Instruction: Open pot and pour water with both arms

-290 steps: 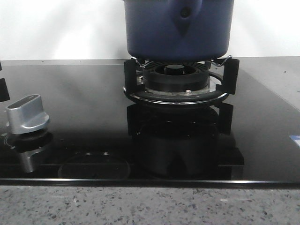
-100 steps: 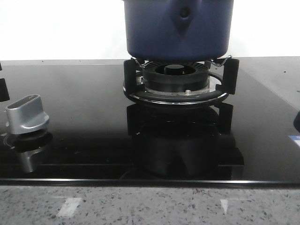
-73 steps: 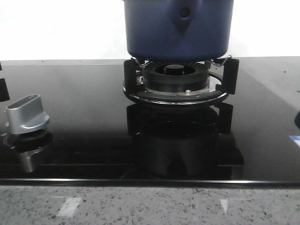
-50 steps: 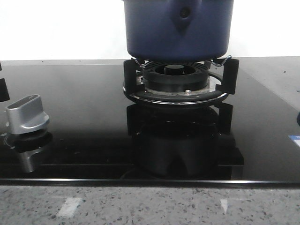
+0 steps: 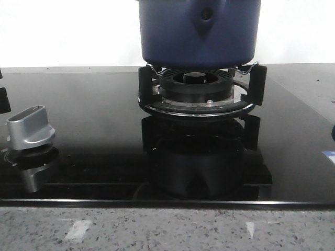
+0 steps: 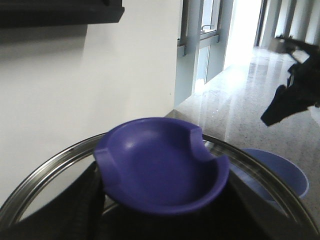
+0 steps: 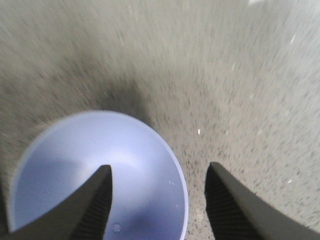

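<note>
The large round dark navy-blue pot (image 5: 199, 32) was seen on the black burner ring (image 5: 197, 93), its top cut off. The right fingers (image 7: 159, 205) were spread wide over a pale blue bowl (image 7: 95, 175). The left fingers' state could not be told.

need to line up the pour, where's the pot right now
In the front view the pot sits on the burner ring at centre back of the black cooktop, right of the silver knob.
</note>
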Robot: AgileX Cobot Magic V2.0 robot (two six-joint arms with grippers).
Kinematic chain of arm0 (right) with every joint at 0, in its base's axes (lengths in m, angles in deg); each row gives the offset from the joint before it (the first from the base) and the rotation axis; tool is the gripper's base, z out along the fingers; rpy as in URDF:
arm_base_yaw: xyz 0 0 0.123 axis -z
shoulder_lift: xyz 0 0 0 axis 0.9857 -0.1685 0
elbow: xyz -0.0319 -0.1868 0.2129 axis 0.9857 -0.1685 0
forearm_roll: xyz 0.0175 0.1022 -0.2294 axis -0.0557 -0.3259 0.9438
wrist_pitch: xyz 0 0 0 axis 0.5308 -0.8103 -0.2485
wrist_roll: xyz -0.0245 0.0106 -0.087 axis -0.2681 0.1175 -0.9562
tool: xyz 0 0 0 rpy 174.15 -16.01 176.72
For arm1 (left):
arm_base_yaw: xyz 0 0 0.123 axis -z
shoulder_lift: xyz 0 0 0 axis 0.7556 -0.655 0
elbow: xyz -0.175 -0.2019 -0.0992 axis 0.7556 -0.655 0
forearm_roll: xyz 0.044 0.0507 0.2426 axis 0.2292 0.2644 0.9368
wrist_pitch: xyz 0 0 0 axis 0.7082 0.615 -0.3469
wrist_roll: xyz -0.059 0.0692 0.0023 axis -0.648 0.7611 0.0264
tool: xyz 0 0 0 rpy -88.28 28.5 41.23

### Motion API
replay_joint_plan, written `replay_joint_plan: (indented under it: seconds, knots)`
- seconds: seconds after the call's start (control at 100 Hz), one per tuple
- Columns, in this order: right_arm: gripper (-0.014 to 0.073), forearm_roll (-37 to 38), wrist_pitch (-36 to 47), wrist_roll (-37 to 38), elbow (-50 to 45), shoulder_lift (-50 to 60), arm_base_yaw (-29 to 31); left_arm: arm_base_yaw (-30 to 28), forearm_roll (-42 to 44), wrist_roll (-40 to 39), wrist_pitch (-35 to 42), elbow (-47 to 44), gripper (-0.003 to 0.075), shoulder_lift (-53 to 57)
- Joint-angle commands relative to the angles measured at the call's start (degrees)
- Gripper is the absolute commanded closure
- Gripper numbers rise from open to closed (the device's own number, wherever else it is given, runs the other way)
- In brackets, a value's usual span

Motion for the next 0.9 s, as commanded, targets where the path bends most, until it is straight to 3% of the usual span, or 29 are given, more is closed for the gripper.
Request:
replay_joint_plan:
  seconds: [0.0,0.89]
  knots:
    - [0.0221,-1.1,1.5,-0.7,3.0,3.5,0.4,1.3,-6.4,0.0,-3.7,2.3,0.051,1.2]
    - [0.0221,-2.2,1.9,-0.7,3.0,5.1,0.4,3.6,1.9,-0.5,-3.3,2.3,0.051,-1.9]
